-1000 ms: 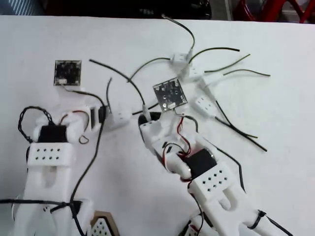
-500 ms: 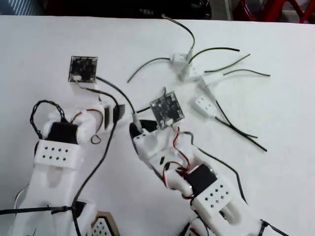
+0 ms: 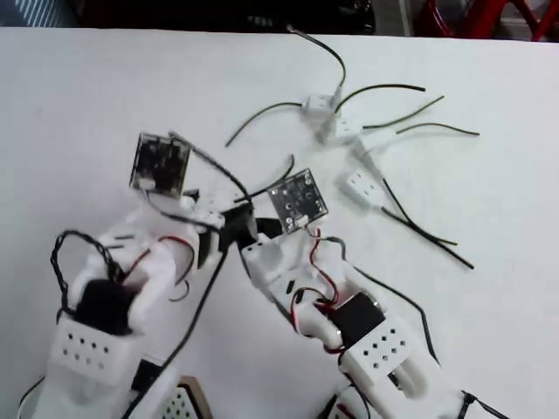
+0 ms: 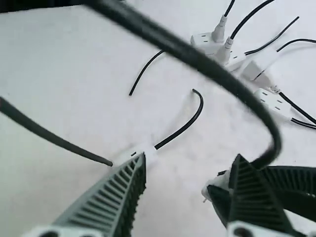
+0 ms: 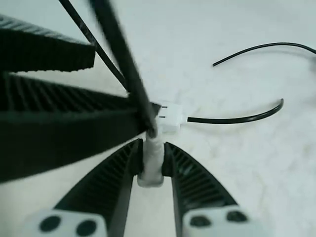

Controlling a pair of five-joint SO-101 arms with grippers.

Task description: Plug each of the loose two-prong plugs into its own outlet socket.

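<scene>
A white outlet socket (image 5: 169, 119) lies on the table, its black cord (image 3: 278, 179) curling away behind it. My right gripper (image 5: 152, 144) is shut on another white corded piece (image 5: 149, 165), plug or socket I cannot tell, a short way from the lying socket's slots. In the high view the right gripper (image 3: 246, 229) sits at the table's middle. My left gripper (image 4: 190, 158) is open, with the lying socket (image 4: 136, 155) by the tip of one finger (image 4: 118, 195). Both grippers nearly meet, the left gripper (image 3: 215, 230) just left of the right.
A cluster of white outlet sockets (image 3: 345, 129) with black cords lies at the back right; one more socket (image 3: 362, 186) sits nearer, right of the right arm. The same sockets (image 4: 210, 42) appear beyond the left gripper. The black cord of the piece in the right gripper crosses that view.
My left arm has swung right and slightly back until its gripper is beside the right one. The right gripper shifted a little left with the white piece in it.
</scene>
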